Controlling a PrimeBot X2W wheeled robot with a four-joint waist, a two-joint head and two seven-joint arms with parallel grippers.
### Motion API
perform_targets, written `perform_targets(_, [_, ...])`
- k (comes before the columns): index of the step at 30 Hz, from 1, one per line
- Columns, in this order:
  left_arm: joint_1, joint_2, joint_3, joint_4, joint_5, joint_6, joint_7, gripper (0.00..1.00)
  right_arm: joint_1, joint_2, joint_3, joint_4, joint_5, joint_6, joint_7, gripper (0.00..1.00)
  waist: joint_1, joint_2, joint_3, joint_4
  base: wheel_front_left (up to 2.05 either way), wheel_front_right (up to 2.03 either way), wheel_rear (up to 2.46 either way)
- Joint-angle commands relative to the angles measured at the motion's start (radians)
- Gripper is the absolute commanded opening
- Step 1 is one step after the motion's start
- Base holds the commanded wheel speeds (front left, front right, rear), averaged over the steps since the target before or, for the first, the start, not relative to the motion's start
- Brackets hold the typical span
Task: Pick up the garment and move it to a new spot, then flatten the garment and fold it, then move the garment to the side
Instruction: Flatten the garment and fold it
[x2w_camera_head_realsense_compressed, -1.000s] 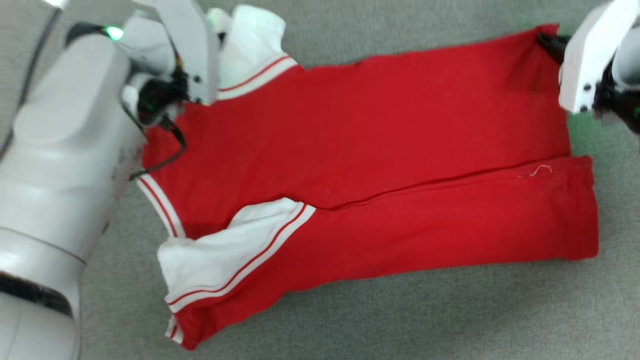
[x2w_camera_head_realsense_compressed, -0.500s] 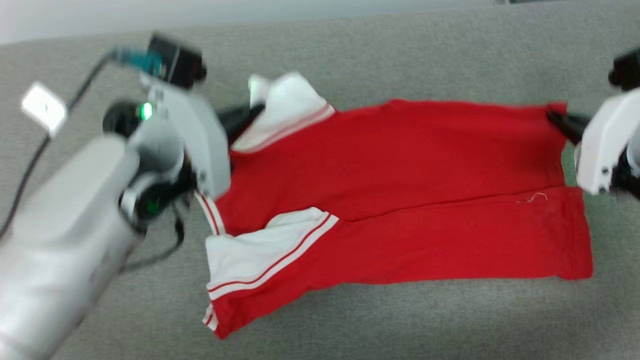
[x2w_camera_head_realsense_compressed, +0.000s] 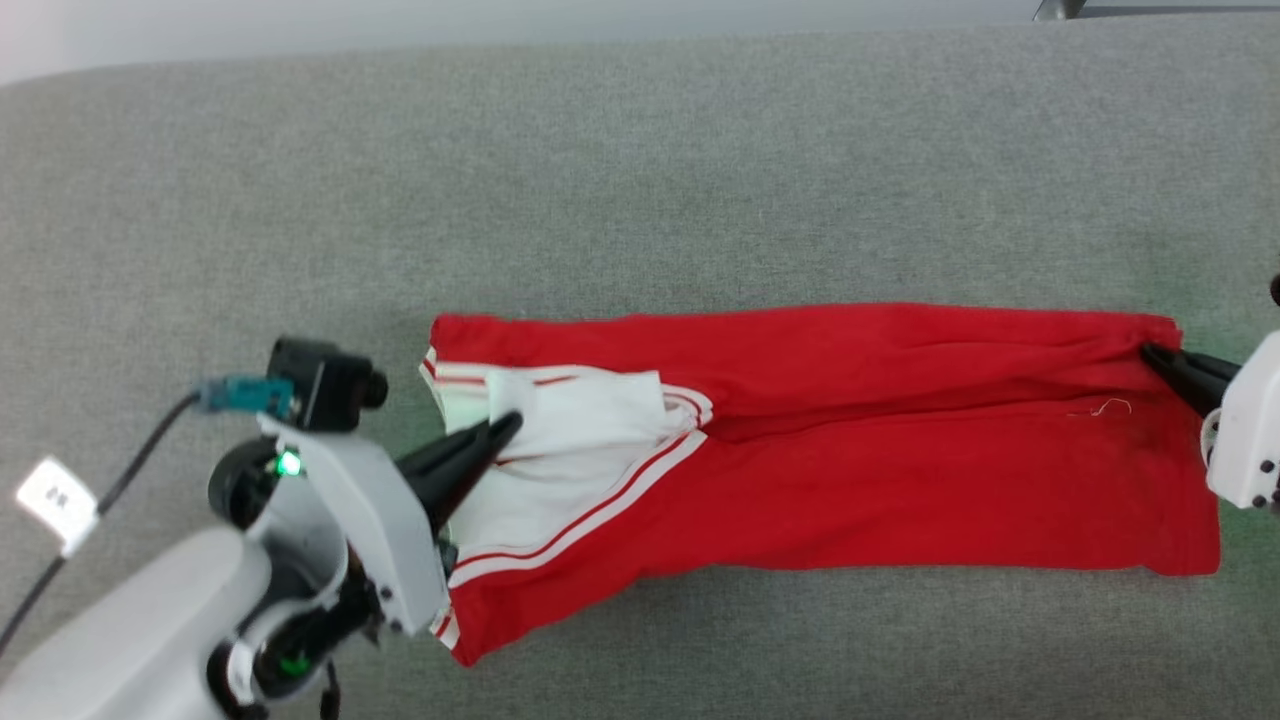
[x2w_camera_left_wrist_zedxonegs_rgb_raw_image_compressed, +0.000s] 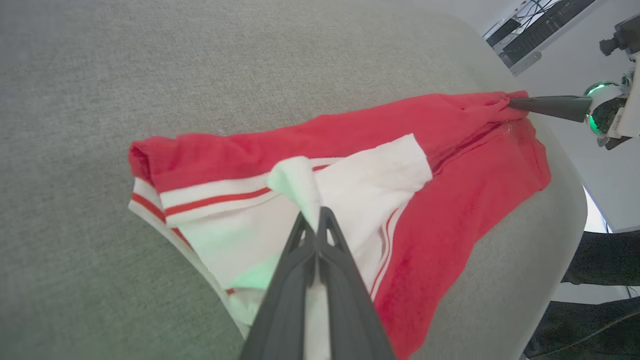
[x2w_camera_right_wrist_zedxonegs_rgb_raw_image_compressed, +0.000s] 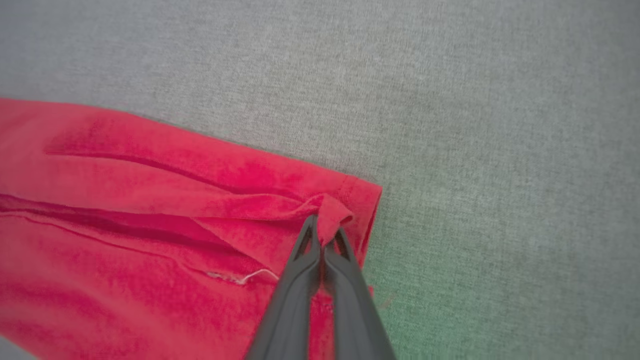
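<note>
garment (x2w_camera_head_realsense_compressed: 850, 480): was soft, matt knit cloth
table cover (x2w_camera_head_realsense_compressed: 640, 180): was grey woven fabric, matt, slightly rough
left gripper (x2w_camera_head_realsense_compressed: 510, 422): looked like dark, smooth, matt plastic
left forearm shell (x2w_camera_head_realsense_compressed: 120, 630): looked like pale smooth plastic with a faint sheen

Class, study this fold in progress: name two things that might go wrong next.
The left gripper pinches just a small tuft of white sleeve on the soft red jersey shirt; it may slip free.
The right gripper holds a bunched red corner, so creases there could get folded in.
</note>
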Motion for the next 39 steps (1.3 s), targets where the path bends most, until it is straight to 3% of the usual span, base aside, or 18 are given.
perform_targets(1, [0.025,0.010,0.004,-0.017,-0.003,0.012,-0.010,0.00,0.026,-0.002,-0.020,-0.009,-0.005,-0.001,0.005,0.00,0.0000,0.0000,0.006,0.002,0.00,0.00,0.00])
perform_targets(7, [0.065,-0.004,-0.016,-0.027,0.030,0.047,-0.040,0.00,0.073,0.031,-0.078,-0.031,-0.049,-0.001,0.032,0.00,0.0000,0.0000,0.025,0.004,0.00,0.00,0.00])
perform_targets(9, [0.061,-0.021,-0.013,-0.010,0.028,0.050,-0.051,0.15,0.077,0.046,-0.092,-0.032,-0.062,-0.001,0.035,0.00,0.0000,0.0000,0.030,0.005,0.00,0.00,0.00])
perform_targets(12, [0.046,-0.036,-0.016,0.017,0.034,0.045,-0.057,0.20,0.077,0.068,-0.108,-0.036,-0.083,-0.001,0.039,0.00,0.0000,0.0000,0.036,0.002,0.00,0.00,0.00])
perform_targets(13, [0.042,-0.043,-0.016,0.024,0.033,0.042,-0.059,0.25,0.077,0.072,-0.112,-0.038,-0.089,-0.001,0.041,0.22,0.0000,0.0000,0.035,0.001,0.00,0.00,0.00])
perform_targets(14, [0.039,-0.046,-0.015,0.031,0.036,0.042,-0.062,0.42,0.076,0.078,-0.117,-0.041,-0.094,-0.001,0.038,0.45,0.0000,0.0000,0.034,0.000,0.00,0.00,0.00])
perform_targets(15, [0.037,-0.048,-0.015,0.037,0.039,0.041,-0.066,0.66,0.077,0.085,-0.124,-0.044,-0.095,-0.001,0.035,0.93,0.0000,0.0000,0.030,-0.001,0.00,0.00,0.00])
perform_targets(16, [0.038,-0.049,-0.013,0.040,0.039,0.040,-0.072,0.95,0.081,0.093,-0.129,-0.047,-0.090,-0.001,0.040,1.00,0.0000,0.0000,0.024,-0.002,0.00,0.00,0.00])
perform_targets(17, [0.041,-0.050,-0.010,0.044,0.040,0.042,-0.079,1.00,0.087,0.098,-0.136,-0.051,-0.083,-0.001,0.044,1.00,0.0000,0.0000,0.017,-0.003,0.00,0.00,0.00])
perform_targets(26, [0.150,-0.073,0.014,0.034,0.043,0.104,-0.212,1.00,0.172,0.076,-0.213,-0.072,-0.049,-0.001,0.104,1.00,0.0000,0.0000,-0.077,0.015,0.00,0.00,0.00])
perform_targets(33, [0.280,-0.127,0.018,0.048,0.015,0.149,-0.322,1.00,0.272,0.074,-0.286,-0.052,-0.038,-0.001,0.184,1.00,0.0000,0.0000,-0.124,0.057,0.00,0.00,0.00])
perform_targets(39, [0.357,-0.184,0.034,0.122,0.072,0.198,-0.406,1.00,0.329,0.095,-0.345,-0.024,-0.061,-0.001,0.265,1.00,0.0000,0.0000,-0.159,0.100,0.00,0.00,0.00])
